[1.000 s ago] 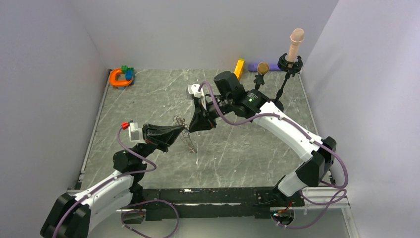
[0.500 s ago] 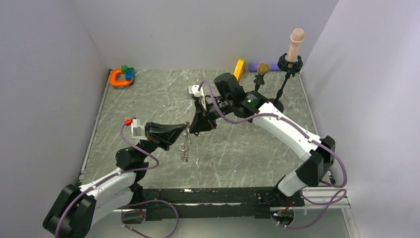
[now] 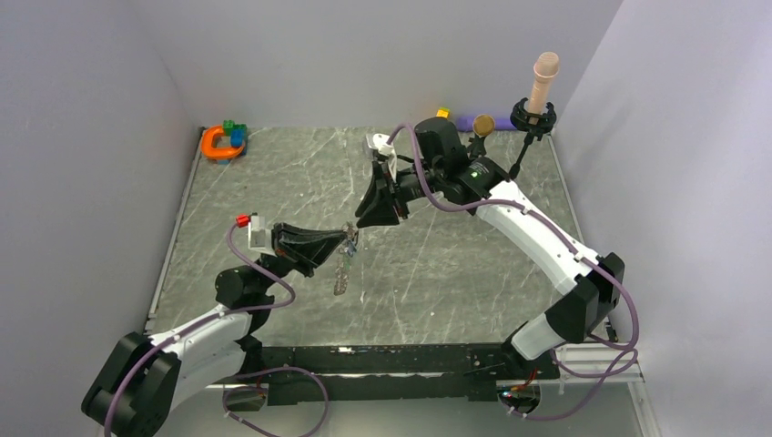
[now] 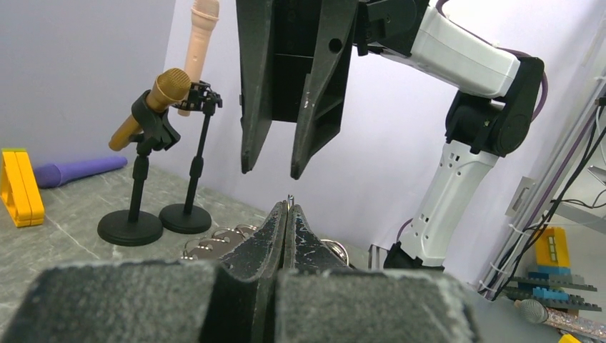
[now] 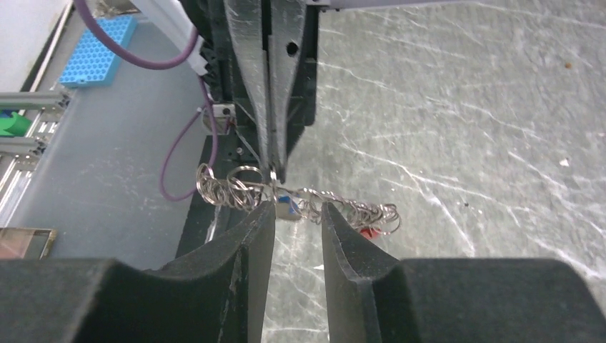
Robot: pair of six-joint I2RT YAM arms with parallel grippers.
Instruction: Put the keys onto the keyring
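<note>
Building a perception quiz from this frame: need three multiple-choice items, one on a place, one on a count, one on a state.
1. Where is the orange horseshoe toy? A) far-left corner of the table B) far-right corner C) between the arm bases
2. How many microphone stands are there? A) one B) two C) four
3. The left gripper has its jaws: A) wide open B) shut on the keyring C) shut on a microphone
Answers: 1 A, it sits where the far and left walls meet; 2 B, two round bases stand side by side; 3 B, the ring hangs from the closed tips.
</note>
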